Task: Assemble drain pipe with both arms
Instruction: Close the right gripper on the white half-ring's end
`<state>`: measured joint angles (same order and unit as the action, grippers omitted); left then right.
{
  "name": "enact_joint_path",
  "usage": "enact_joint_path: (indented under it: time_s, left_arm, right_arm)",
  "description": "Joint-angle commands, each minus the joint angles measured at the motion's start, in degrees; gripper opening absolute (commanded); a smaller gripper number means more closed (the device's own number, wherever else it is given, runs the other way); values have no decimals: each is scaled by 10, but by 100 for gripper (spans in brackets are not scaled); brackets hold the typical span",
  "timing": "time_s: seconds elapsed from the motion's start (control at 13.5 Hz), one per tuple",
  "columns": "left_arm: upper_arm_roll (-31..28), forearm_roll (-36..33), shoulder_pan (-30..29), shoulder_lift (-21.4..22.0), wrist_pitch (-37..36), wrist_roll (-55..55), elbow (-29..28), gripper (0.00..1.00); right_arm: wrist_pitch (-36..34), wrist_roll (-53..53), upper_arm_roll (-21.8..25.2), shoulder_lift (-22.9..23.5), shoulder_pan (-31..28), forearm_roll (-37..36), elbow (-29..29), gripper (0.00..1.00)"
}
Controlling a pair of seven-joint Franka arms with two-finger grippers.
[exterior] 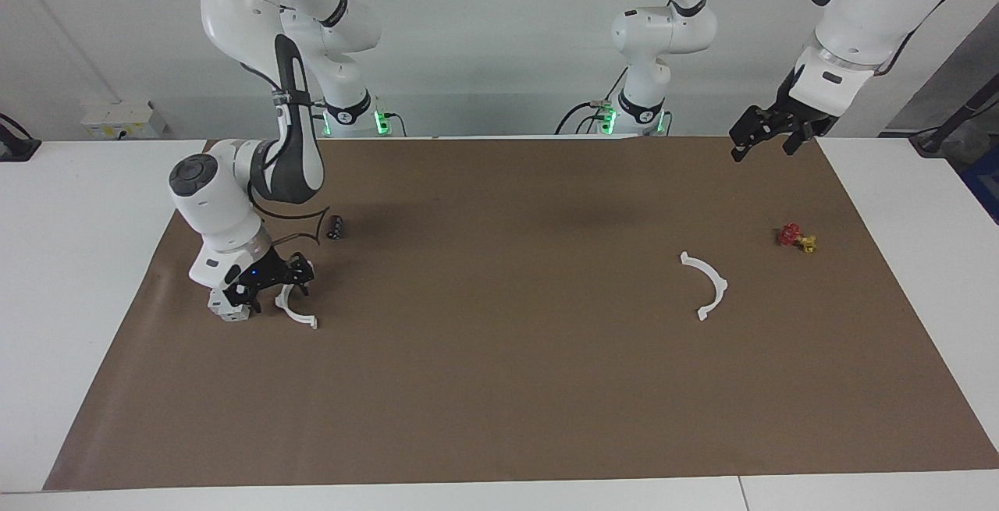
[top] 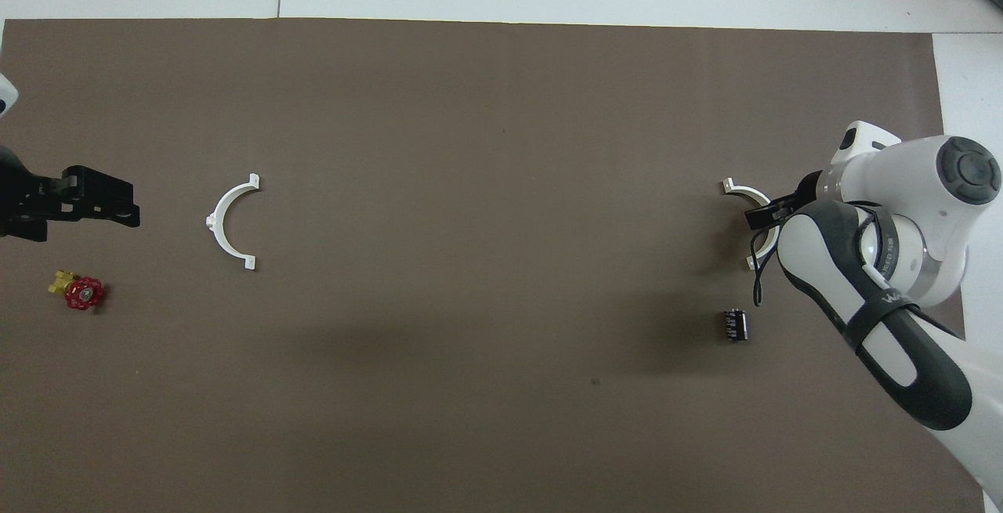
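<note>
right end effector (exterior: 269, 281) open, low over half-ring (exterior: 296, 310); left end effector (exterior: 769, 133) raised, open

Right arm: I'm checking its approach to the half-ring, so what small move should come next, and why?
Probably close the right hand on the half-ring beside the grey block. The hand is low with fingers open around the ring's arc, and the piece lies flat on the brown mat. The other half-ring lies untouched; the left hand waits, open, above the mat's edge.

two white half-rings (exterior: 707, 285) (exterior: 295, 310) (well apart), flat
</note>
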<state>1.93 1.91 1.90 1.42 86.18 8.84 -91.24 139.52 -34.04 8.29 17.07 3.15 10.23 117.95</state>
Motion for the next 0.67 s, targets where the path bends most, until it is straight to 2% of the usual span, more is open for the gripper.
enact_joint_path:
  time_s: [0.0, 0.07, 0.15, 0.22, 0.45, 0.59]
  left_arm:
    - [-3, 2, -1, 6, -10, -2, 1, 100]
    - [-3, 2, -1, 6, -10, -2, 1, 100]
    - [-3, 2, -1, 6, -10, -2, 1, 100]
    - [-3, 2, -1, 6, -10, -2, 1, 100]
    - [-3, 2, -1, 6, -10, -2, 1, 100]
    - [-3, 2, -1, 6, -10, -2, 1, 100]
  right_arm:
    - [22, -43, -3, 2, -4, 37, 13, 57]
    - [24, -45, -3, 3, -4, 37, 13, 38]
    - [25, -45, -3, 9, -4, 37, 13, 10]
    - [26, -45, -3, 11, -3, 37, 13, 0]
    - [30, -39, -3, 17, -1, 37, -6, 0]
    - [-26, -13, -3, 16, 1, 36, -46, 0]
